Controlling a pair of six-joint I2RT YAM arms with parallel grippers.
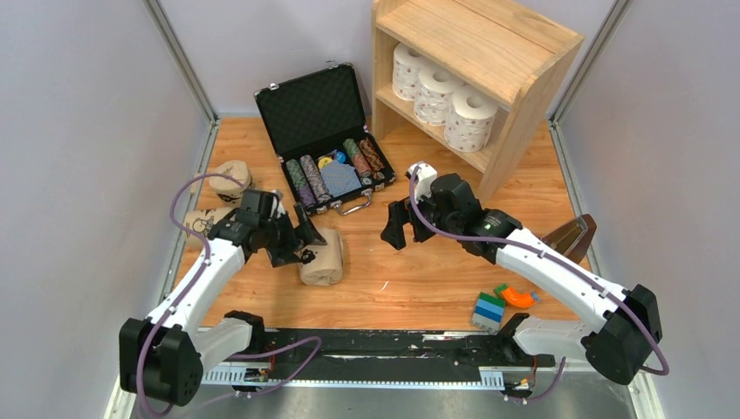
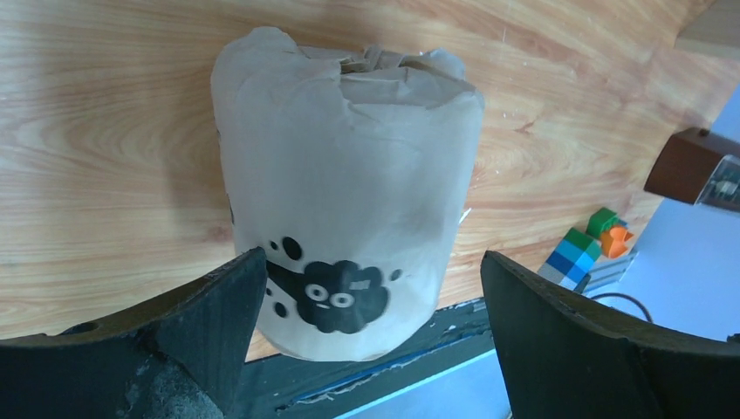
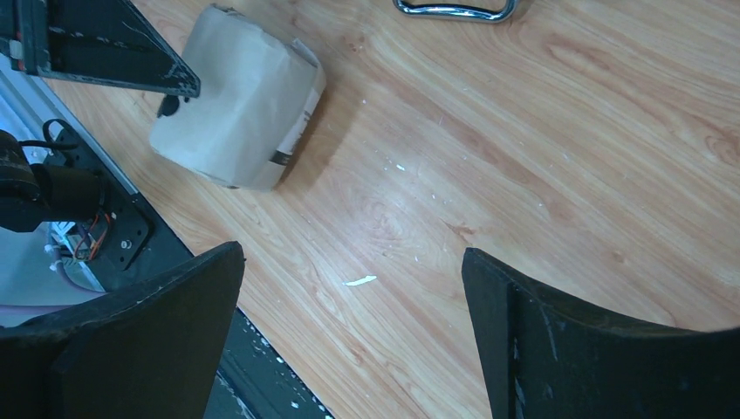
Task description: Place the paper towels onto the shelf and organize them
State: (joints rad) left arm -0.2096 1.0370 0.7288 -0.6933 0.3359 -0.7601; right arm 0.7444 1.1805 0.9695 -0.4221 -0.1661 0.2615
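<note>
A tan roll [image 1: 323,259] with a black cartoon cloud on it is lying on its side on the table [image 1: 419,271], well apart from the shelf [image 1: 524,52]. The left gripper [image 1: 307,247] is reaching over this roll with its two fingers wide apart, one on each side, and it is not squeezing yet. So the step in hand looks like picking up this roll. Next, the fingers would need to close on the soft wrap gently, then lift the roll and carry it to the shelf. The right gripper [image 1: 403,234] is hanging over bare table with its fingers apart too, holding nothing. Two other tan rolls [image 1: 229,179] are waiting at the left edge of the table. On the shelf, three white rolls [image 1: 439,94] are sitting in a row on the inner board, and the flat top is bare. The black case [image 1: 323,113] is lying open beside the shelf, with rows of chips [image 1: 336,170] inside it.
</note>
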